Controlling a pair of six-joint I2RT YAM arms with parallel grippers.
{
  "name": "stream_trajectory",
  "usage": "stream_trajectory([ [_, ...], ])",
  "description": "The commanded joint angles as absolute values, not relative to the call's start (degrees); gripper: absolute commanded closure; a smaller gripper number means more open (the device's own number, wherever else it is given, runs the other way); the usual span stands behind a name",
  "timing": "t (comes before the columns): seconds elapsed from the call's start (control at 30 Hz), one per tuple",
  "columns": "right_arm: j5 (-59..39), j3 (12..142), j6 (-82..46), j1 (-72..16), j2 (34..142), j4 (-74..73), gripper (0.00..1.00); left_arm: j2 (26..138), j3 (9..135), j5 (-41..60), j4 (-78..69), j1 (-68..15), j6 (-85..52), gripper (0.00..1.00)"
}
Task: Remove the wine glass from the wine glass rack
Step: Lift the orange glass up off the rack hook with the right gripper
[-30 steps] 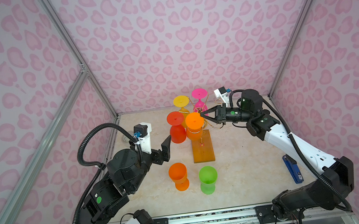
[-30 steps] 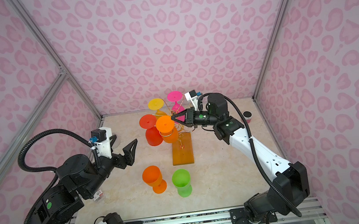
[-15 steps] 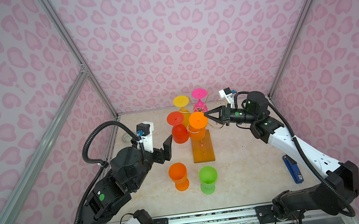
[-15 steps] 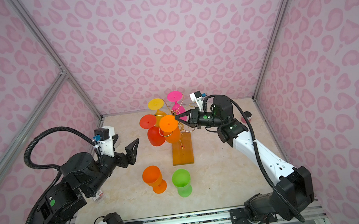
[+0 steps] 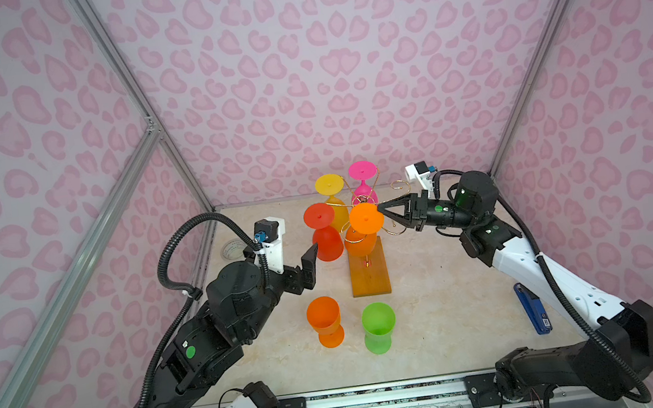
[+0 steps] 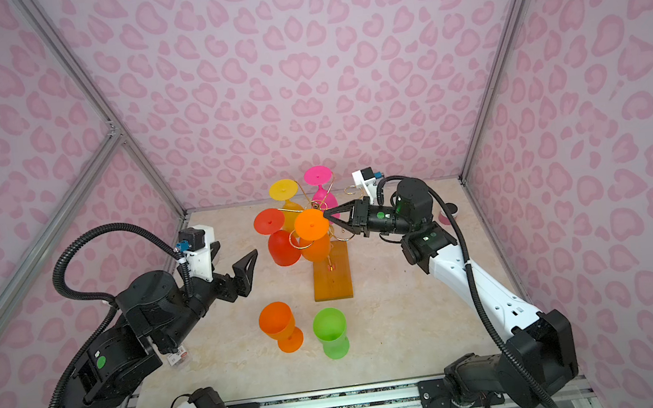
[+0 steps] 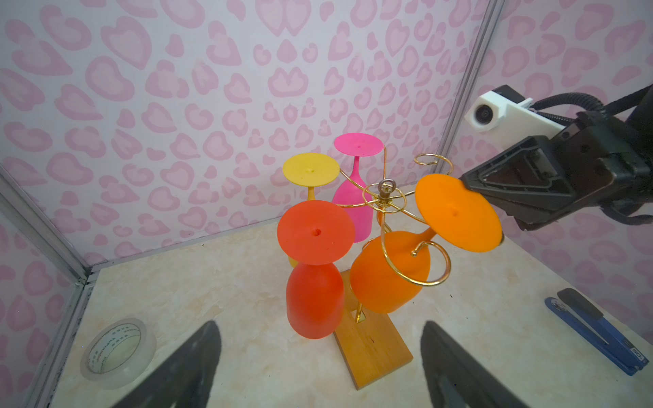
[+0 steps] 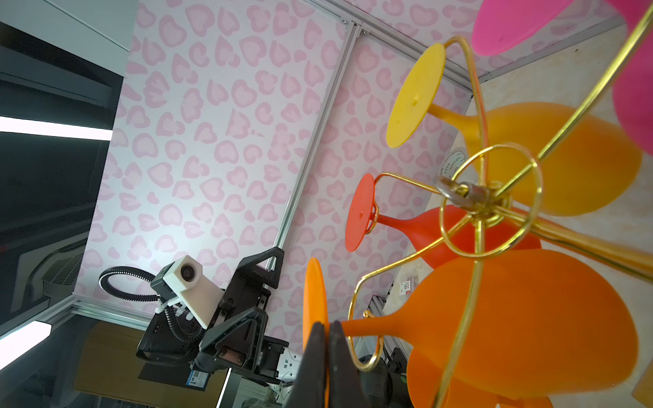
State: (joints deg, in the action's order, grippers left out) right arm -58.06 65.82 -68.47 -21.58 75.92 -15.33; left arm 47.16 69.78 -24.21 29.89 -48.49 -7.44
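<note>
The wine glass rack (image 5: 369,269) is a gold wire stand on a wooden base (image 7: 374,349) at mid-table. An orange wine glass (image 5: 366,218) hangs upside down and tilted at the rack's front arm, its stem beside the gold curl (image 8: 367,339). My right gripper (image 5: 379,208) is shut on the rim of this glass's round foot (image 8: 314,300), reaching in from the right. Red (image 5: 321,230), yellow (image 5: 329,183) and pink (image 5: 362,171) glasses hang on other arms. My left gripper (image 5: 310,263) is open and empty, just left of the red glass's bowl (image 7: 314,300).
An orange glass (image 5: 325,324) and a green glass (image 5: 378,326) stand upright in front of the rack's base. A blue stapler (image 5: 531,309) lies at the right, and a tape roll (image 7: 118,348) near the left wall. Pink patterned walls close three sides.
My right gripper has drawn back to the right, pulling the orange glass's foot a little outward with it. My left gripper has edged forward toward the red glass, still open.
</note>
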Motion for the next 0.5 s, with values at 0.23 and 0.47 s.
stream_trajectory([
  [0.23,-58.6,63.7,-69.6,-20.9,73.9,-18.8,1.00,48.7,70.9,-22.6,27.8,-48.2,-6.9,0.10],
  [0.47,-58.7,61.9,-70.2,-20.6,72.1,-19.8,1.00,49.4,71.4,-22.0,27.4,-48.1,-6.9,0.10],
])
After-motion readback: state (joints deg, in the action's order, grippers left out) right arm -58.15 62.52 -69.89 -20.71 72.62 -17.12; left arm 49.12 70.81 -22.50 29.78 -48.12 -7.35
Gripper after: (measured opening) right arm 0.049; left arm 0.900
